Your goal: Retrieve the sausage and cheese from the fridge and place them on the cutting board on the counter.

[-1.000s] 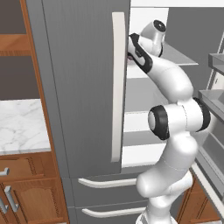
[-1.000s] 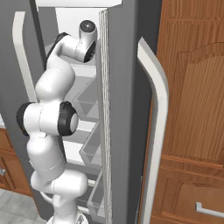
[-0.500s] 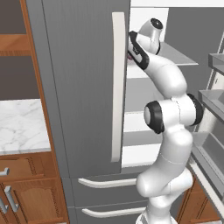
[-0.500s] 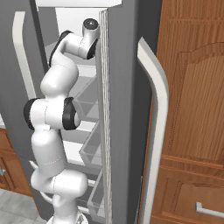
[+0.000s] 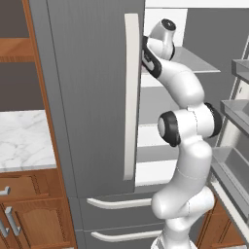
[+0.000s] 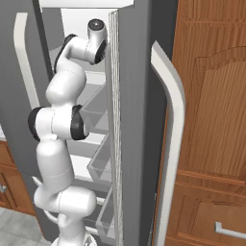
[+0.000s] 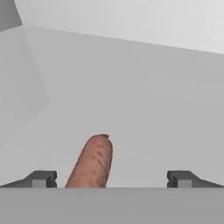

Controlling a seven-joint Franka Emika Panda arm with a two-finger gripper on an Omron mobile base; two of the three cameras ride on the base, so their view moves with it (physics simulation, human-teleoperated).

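One fridge (image 5: 92, 97) is taking up most of what you are seeing: tall, grey, its left door standing shut with a long pale vertical handle (image 5: 130, 97), its right door (image 6: 139, 120) swinging open toward you, edge-on in the right base view, with its own curved pale handle (image 6: 170, 144). Two lower drawers with horizontal handles (image 5: 119, 203) are sitting below the shut door. Inside the open half, pale shelves (image 5: 194, 61) are showing, and grey door bins (image 5: 233, 170) are lining the inner face of the open door.

One counter (image 5: 22, 141), white marble with grey veining, is lying to the left of the fridge over brown wooden cabinets (image 5: 29, 214) with silver bar handles.

One white arm (image 5: 187, 146) is rising from the base and reaching up into the upper part of the open fridge compartment, its wrist bending in behind the shut door's edge.

One gripper (image 7: 111, 179) is standing spread to its widest in the hand view, gripping nothing; you are seeing the two dark fingertips (image 7: 41, 178) well apart at the bottom.

One sausage (image 7: 92, 162), reddish-brown with a rounded end, is lying on the pale shelf floor between the fingertips, nearer the left one in that view, touching neither.
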